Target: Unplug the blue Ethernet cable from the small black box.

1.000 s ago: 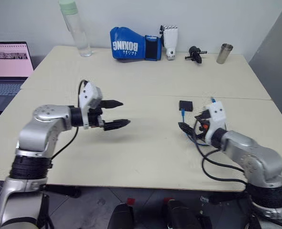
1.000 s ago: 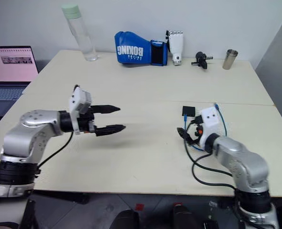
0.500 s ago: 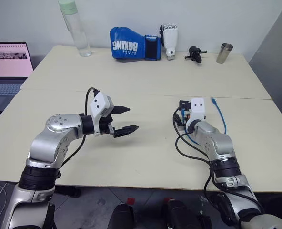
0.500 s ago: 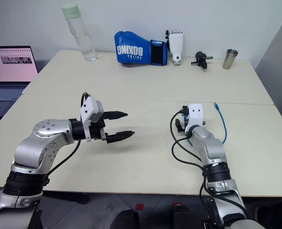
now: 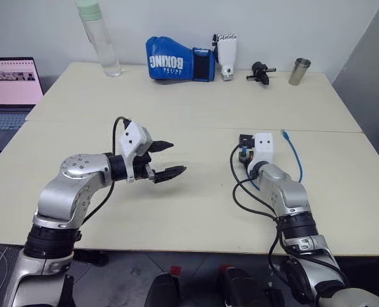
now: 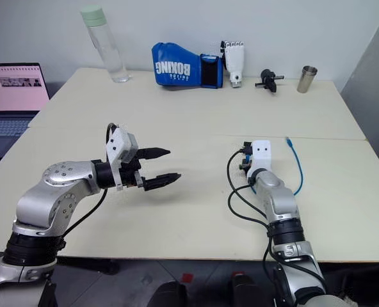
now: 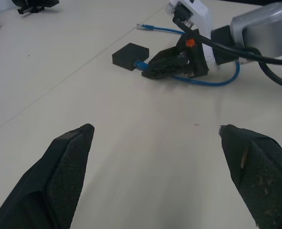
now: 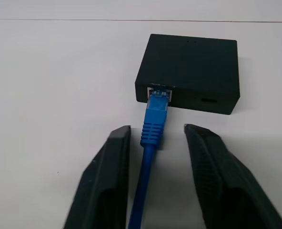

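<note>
Blue Ethernet cable [image 8: 153, 125] plugged into small black box [image 8: 191, 72] — between narrowed right jaws, untouched, left jaws wide.

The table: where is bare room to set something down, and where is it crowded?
Free: the wide stretch of table between the left gripper and the boxing glove, and the near strip between both arms. Crowded: by the right gripper, where the small black box and the blue Ethernet cable lie.
</note>
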